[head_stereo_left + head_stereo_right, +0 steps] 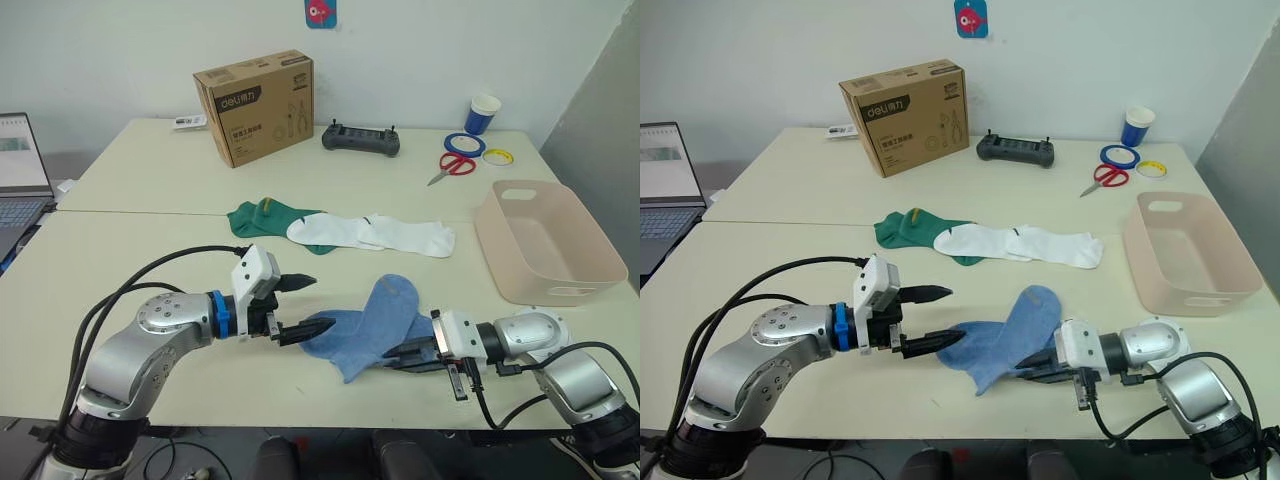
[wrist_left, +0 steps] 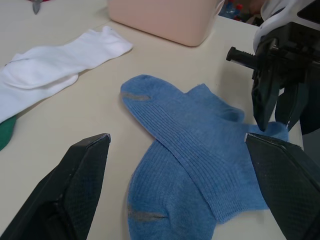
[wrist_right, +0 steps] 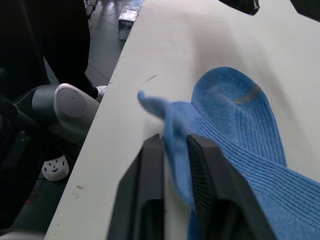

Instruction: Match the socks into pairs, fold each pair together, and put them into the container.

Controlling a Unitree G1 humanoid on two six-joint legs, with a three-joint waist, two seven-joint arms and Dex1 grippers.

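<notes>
Near the front edge of the pale surface (image 1: 150, 250), two light blue socks (image 1: 375, 320) of ribbed knit lie crossed one over the other, with grey marks at heel and toe. The right pincer (image 3: 174, 150) is closed on a fold of blue fabric at their edge, the cloth pinched between its two black fingers. The left pincer (image 1: 303, 305) stands open just beside the socks' other end, its fingers spread wide. Farther back lie two white socks (image 1: 375, 233), soft and overlapping, covering part of a dark green sock (image 1: 262, 217), so how many green ones there are is hard to tell. The smooth pink-beige container (image 1: 545, 240), rectangular with rounded corners, sits to the right, well apart from the blue pair.
</notes>
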